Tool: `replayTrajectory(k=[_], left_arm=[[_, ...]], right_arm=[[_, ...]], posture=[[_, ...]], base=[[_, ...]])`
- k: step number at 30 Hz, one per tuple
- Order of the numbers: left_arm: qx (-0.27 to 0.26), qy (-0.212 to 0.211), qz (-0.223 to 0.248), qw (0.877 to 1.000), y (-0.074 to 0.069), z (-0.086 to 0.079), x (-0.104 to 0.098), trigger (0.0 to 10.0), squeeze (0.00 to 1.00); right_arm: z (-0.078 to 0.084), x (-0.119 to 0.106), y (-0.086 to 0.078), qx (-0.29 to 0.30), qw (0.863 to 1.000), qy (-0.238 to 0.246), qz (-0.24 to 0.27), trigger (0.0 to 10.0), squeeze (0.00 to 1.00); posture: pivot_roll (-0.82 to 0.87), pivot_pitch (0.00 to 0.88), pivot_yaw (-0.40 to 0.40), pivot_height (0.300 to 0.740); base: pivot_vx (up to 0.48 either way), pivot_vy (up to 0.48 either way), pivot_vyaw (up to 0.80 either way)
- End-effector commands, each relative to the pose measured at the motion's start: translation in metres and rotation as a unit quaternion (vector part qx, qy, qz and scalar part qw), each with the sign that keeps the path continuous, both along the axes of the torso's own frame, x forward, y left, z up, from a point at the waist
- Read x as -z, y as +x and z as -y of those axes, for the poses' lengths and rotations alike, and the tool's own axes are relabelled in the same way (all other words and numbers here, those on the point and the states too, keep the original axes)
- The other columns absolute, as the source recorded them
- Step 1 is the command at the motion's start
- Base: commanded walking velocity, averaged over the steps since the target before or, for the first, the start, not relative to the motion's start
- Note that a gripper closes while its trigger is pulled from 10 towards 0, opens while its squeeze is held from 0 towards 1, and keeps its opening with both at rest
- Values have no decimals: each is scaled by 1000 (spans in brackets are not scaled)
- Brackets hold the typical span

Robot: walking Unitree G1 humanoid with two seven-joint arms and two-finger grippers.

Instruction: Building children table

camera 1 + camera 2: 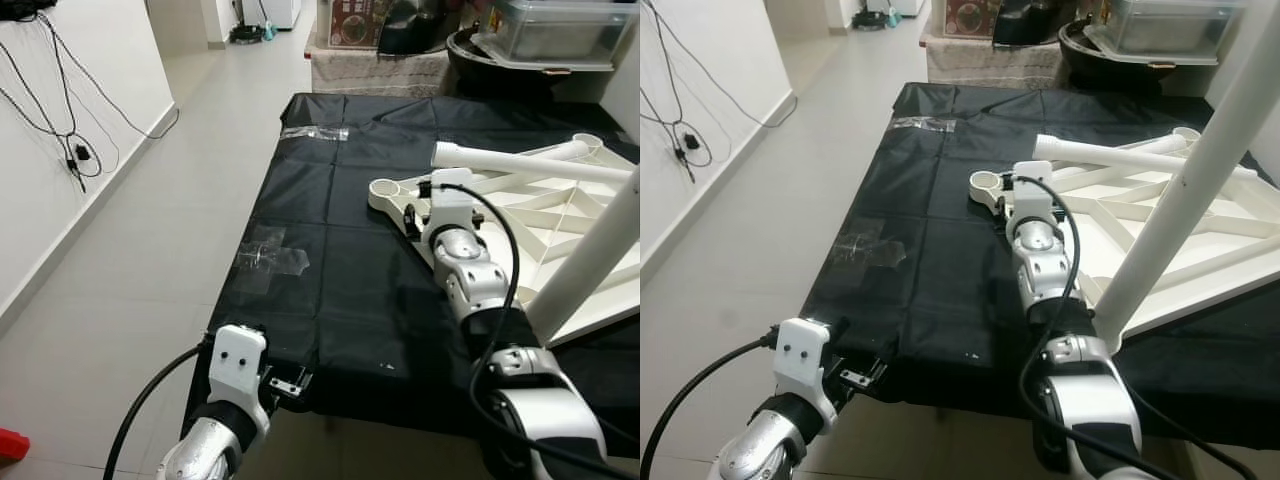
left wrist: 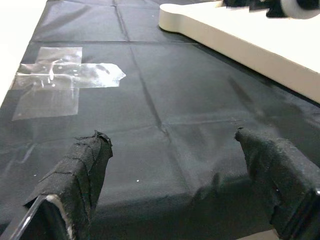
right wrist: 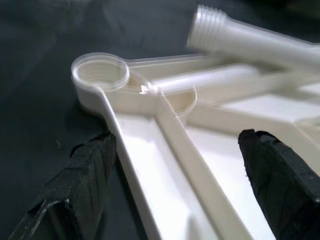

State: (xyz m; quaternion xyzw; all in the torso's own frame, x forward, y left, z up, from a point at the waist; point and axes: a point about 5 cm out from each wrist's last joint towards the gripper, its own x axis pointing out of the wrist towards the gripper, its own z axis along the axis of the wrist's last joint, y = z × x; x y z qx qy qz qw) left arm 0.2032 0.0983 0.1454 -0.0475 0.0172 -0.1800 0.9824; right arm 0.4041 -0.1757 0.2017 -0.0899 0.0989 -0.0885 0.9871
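Tabletop (image 1: pixel 1200 235) inverted on black sheet (image 1: pixel 330 260), loose leg (image 3: pixel 250 37) lying across it; right gripper (image 3: pixel 175 175) spread wide over corner socket (image 3: pixel 100 75), left gripper (image 2: pixel 175 170) released at sheet edge; best to grasp leg mid-shaft, align threads squarely to socket.

I can't read any text, label, brand or number in my feeds. The reddish box (image 1: pixel 352 22) past the far edge of the black sheet (image 1: pixel 330 250) has printing on its face, but it is too small and blurred for me to make out. The white tabletop (image 1: pixel 1160 240) and the clear tape (image 2: pixel 60 80) on the sheet carry no lettering I can read.
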Motion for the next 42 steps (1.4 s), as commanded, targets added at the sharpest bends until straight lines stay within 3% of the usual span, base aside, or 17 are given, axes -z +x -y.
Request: replayTrajectory(k=[1, 3, 5, 8, 15, 20, 22, 23, 34, 37, 40, 42], left_arm=[[-1, -3, -6, 1000, -4, 1, -1, 10000, 0], [-1, -3, -6, 1000, -4, 1, -1, 10000, 0], [-2, -7, -7, 1000, -9, 3, -4, 10000, 0], [-2, -10, -9, 1000, -13, 4, -5, 10000, 0], [-2, -13, -12, 1000, -16, 5, -6, 10000, 0], [-2, -18, -16, 1000, -18, 7, -7, 10000, 0], [-2, -18, -16, 1000, -18, 7, -7, 10000, 0], [-3, -18, -17, 1000, -17, 7, -7, 10000, 0], [-6, -15, -15, 1000, -14, 6, -6, 10000, 0], [-7, -14, -16, 1000, -11, 5, -5, 10000, 0], [-7, -14, -16, 1000, -11, 5, -5, 10000, 0], [-7, -13, -16, 1000, -10, 5, -4, 10000, 0]], right_arm=[[4, 11, 1, -11, 998, -14, -53, 10000, 0], [4, 11, 1, -11, 998, -14, -53, 10000, 0], [13, 21, 1, -23, 994, -27, -106, 10000, 0], [17, 28, -1, -28, 990, -23, -136, 10000, 0], [18, 30, -1, -32, 988, -18, -149, 10000, 0], [7, 36, -2, -115, 970, -6, -213, 9882, 0], [7, 36, -2, -115, 970, -6, -213, 9882, 0], [6, 35, -2, -124, 968, -8, -216, 0, 0], [-8, 24, 1, -199, 954, -35, -222, 0, 0], [-14, 24, 0, -254, 936, -55, -236, 0, 0], [-14, 24, 0, -254, 936, -55, -236, 0, 0], [-16, 26, -1, -274, 929, -58, -241, 0, 0]], posture=[[176, 163, -60, 740], [176, 163, -60, 740], [172, 199, -67, 740], [171, 209, -69, 740], [168, 221, -72, 740], [159, 229, -81, 740], [159, 229, -81, 740], [157, 227, -82, 740], [153, 204, -79, 740], [152, 190, -75, 740], [152, 190, -75, 740], [152, 187, -74, 740]], base=[[0, 0, 0], [0, 0, 0], [0, 0, 0], [0, 0, 0], [0, 0, 0], [0, 0, 0], [0, 0, 0], [0, 0, 0], [0, 0, 0], [0, 0, 0], [0, 0, 0], [0, 0, 0]])
